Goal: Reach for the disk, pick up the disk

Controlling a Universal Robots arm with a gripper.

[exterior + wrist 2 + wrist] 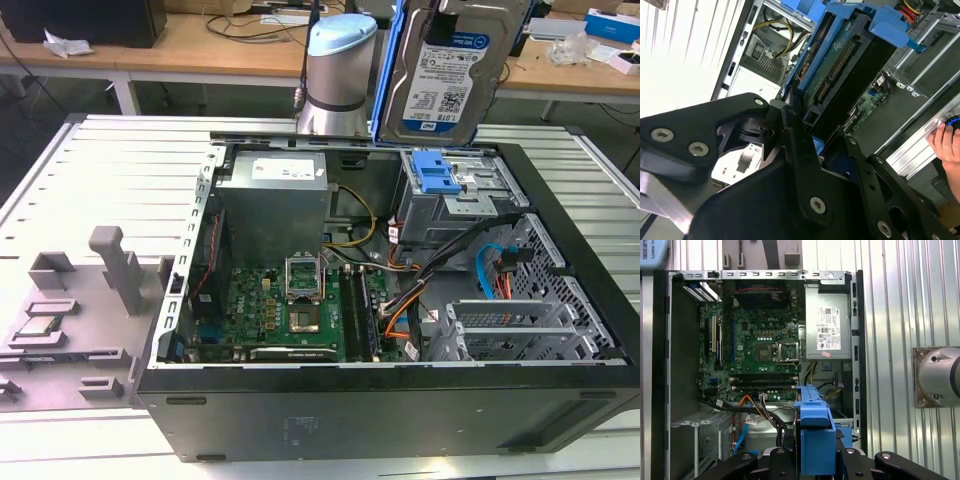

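Gripper [815, 454] is clamped on the disk [450, 70], held upright above the drive-bay [452, 192] corner of the case [380, 405], and I'd say a firm squeeze and straight lift clear the cables [402, 292] best

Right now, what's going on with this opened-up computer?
A robot arm is pulling a part out of it. Its gripper is clamped on the disk, gripping the blue caddy around it, and holds it in the air above the open computer case. In the exterior view the disk stands roughly upright, clear of the case. A person's hand is off to the side, not touching the disk.
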